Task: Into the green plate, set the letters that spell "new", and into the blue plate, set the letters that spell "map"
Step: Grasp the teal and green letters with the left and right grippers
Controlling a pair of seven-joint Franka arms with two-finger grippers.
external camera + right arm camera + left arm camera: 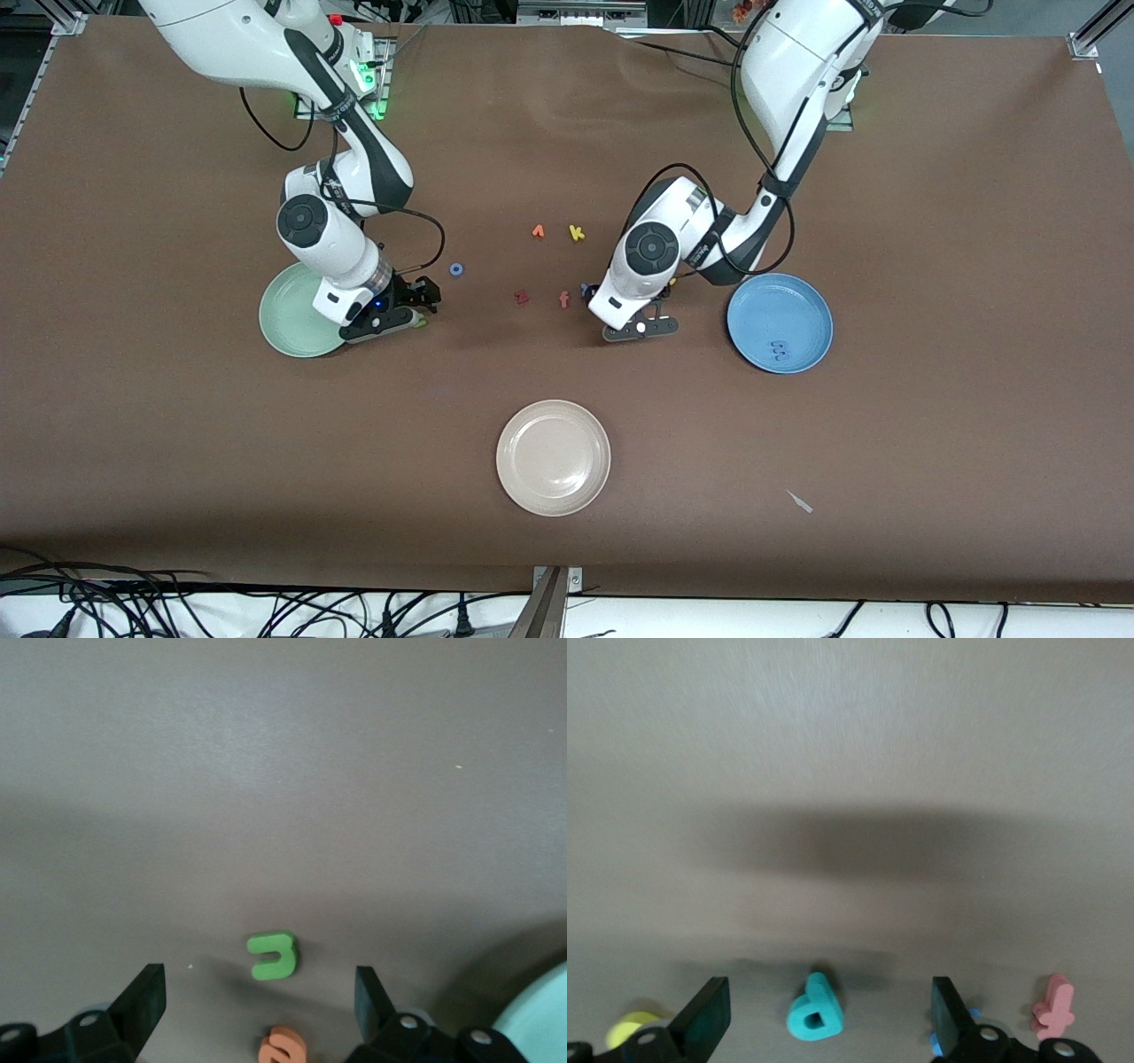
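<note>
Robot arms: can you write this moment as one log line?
left gripper: open over teal p | right gripper: open over green n, beside green plate | blue plate: blue m inside

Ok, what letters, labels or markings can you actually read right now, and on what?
"k": yellow foam letter
"o": blue foam letter
"z": dark red foam letter
"f": salmon foam letter
"p": teal foam letter
"n" or "u": green foam letter
Too small to read: dark-blue letter in the blue plate; orange foam letter beside the k; left arm's wrist marking.
</note>
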